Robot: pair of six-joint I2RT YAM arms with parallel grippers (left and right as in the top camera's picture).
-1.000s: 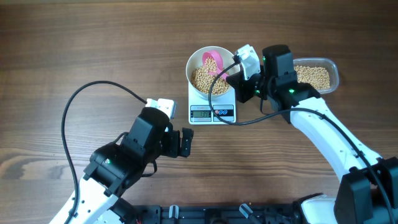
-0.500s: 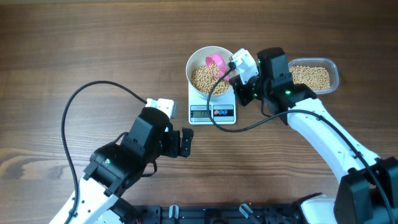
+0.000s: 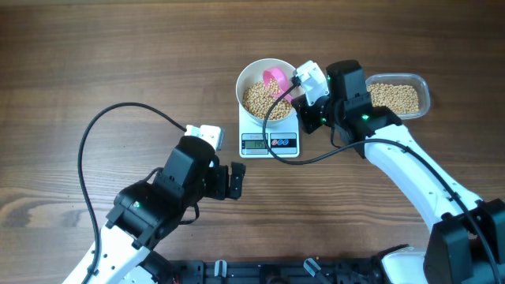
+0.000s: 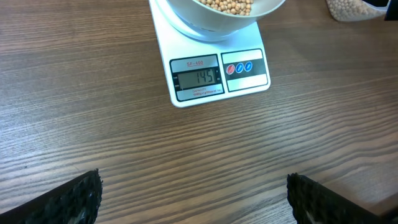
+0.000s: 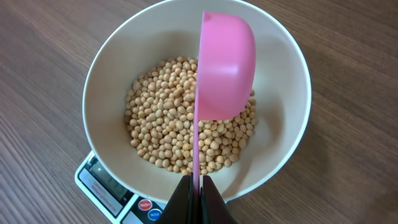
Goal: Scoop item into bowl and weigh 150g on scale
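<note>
Your right gripper (image 5: 198,190) is clamped tight on the thin handle of the pink scoop (image 5: 225,68), fingers pressed together with only the handle between them; the scoop hangs over the bowl (image 5: 283,134), turned on its side so that its rim shows edge-on and its rounded back bulges to one side; you cannot see into its hollow from the wrist view, so whether any beans are left in it cannot be told.

The beans (image 5: 165,134) lie in a loose tan heap across the bottom of the white bowl, well below its rim, with bare white wall all round them; the bowl sits on the scale (image 4: 163,43), covering most of its top and overhanging the back half; the scale's front strip is clear, and its display (image 4: 197,77) reads 145; 3 round buttons (image 4: 237,68), 1 red and 2 blue, sit just beside the display.

More beans fill the clear tub (image 3: 424,95), which stands on the table (image 3: 118,47) beyond the right arm, apart from the scale.

Your left gripper (image 4: 193,199) is spread as wide as it goes, with nothing between its 2 dark fingers (image 4: 68,199); it faces the scale's front across bare wood, near it but not touching; the fingers hover above the table.
</note>
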